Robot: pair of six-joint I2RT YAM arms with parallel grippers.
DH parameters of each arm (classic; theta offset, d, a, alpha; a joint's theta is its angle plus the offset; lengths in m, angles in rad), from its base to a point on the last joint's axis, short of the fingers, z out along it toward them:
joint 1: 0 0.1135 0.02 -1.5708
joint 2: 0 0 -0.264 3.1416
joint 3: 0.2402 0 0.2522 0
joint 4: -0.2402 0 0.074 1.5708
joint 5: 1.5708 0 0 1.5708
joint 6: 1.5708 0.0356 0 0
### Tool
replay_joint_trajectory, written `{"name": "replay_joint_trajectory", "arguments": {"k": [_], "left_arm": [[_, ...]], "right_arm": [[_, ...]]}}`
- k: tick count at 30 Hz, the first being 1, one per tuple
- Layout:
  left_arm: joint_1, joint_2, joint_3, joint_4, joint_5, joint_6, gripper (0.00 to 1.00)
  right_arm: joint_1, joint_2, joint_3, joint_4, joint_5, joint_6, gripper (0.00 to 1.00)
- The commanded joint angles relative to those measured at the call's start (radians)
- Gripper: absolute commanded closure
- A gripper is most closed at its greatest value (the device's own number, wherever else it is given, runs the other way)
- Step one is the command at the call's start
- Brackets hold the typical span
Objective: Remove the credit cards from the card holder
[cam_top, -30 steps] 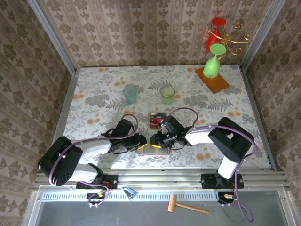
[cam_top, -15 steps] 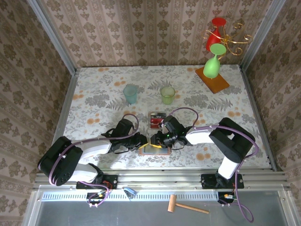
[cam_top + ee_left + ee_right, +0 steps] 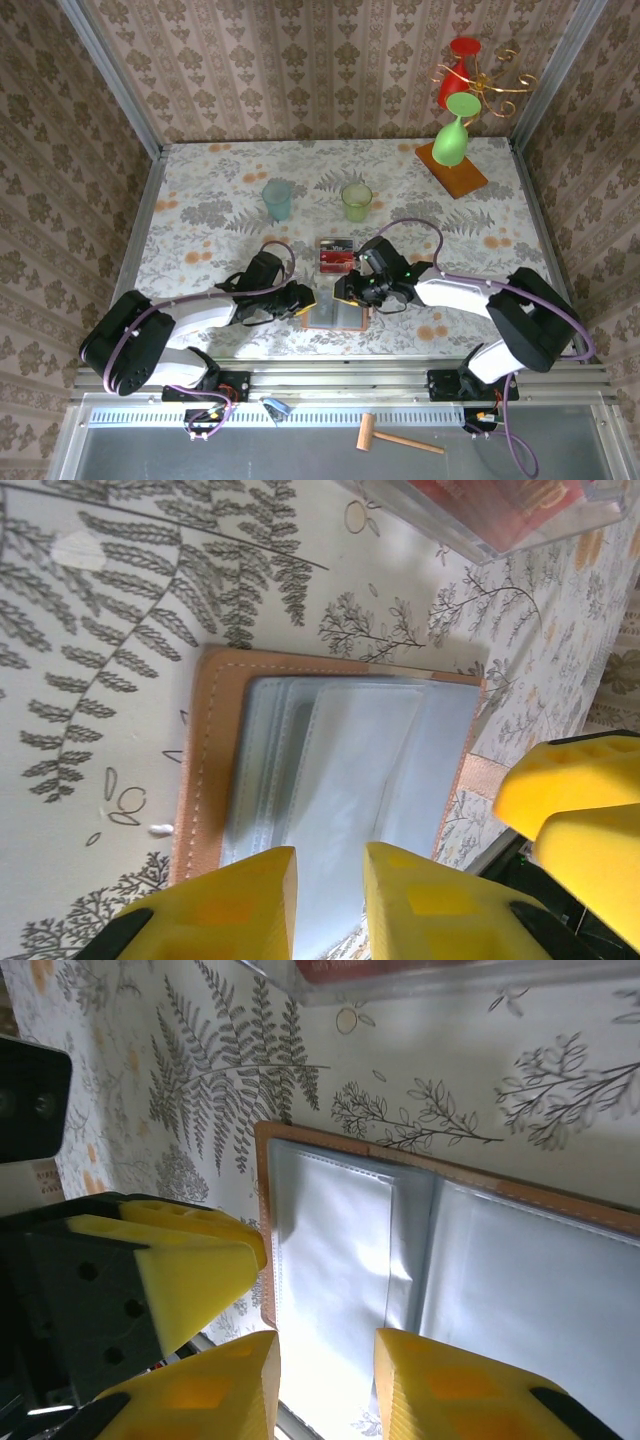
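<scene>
Card holder [image 3: 338, 317]: lies open and flat on the floral table [image 3: 210, 235], near its front edge, between the two grippers. Tan border, grey-blue pockets facing up.
Left gripper [image 3: 330, 885]: at the holder's left side, low over the pockets. Yellow fingers [image 3: 225, 900] a narrow gap apart; pocket face seen through the gap, nothing pinched.
Right gripper [image 3: 326, 1375]: over the holder's far right part, tips pointing towards the left gripper. Fingers [image 3: 460, 1390] likewise slightly apart, with only the pocket face behind the gap.
Spacing of the two: tips close together, each one's yellow finger showing in the other's wrist view.
Credit cards [image 3: 336, 258]: red ones lying in a clear tray [image 3: 440, 525].
Tray position: just beyond the holder's far edge, not touching it.
Farther back: teal cup [image 3: 277, 199] and green cup [image 3: 356, 202], upright, well apart from the holder.
</scene>
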Motion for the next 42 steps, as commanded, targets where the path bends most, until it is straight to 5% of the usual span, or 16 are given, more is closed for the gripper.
{"name": "replay_joint_trajectory", "arguments": {"k": [1, 9, 23, 42], "left_arm": [[-0.012, 0.01, 0.032, 0.01, 0.02, -0.007, 0.75], [-0.012, 0.003, 0.029, -0.033, -0.016, 0.01, 0.75], [-0.008, -0.018, 0.025, -0.174, -0.093, 0.074, 0.83], [-0.001, 0.044, -0.038, -0.15, -0.077, 0.067, 0.88]], "right_arm": [[-0.013, -0.024, -0.004, -0.052, 0.008, -0.033, 0.7], [0.022, 0.079, -0.003, 0.097, -0.122, 0.038, 0.76], [0.076, 0.187, 0.032, 0.164, -0.108, 0.083, 0.76], [0.064, 0.122, 0.015, 0.004, -0.015, 0.036, 0.74]]}}
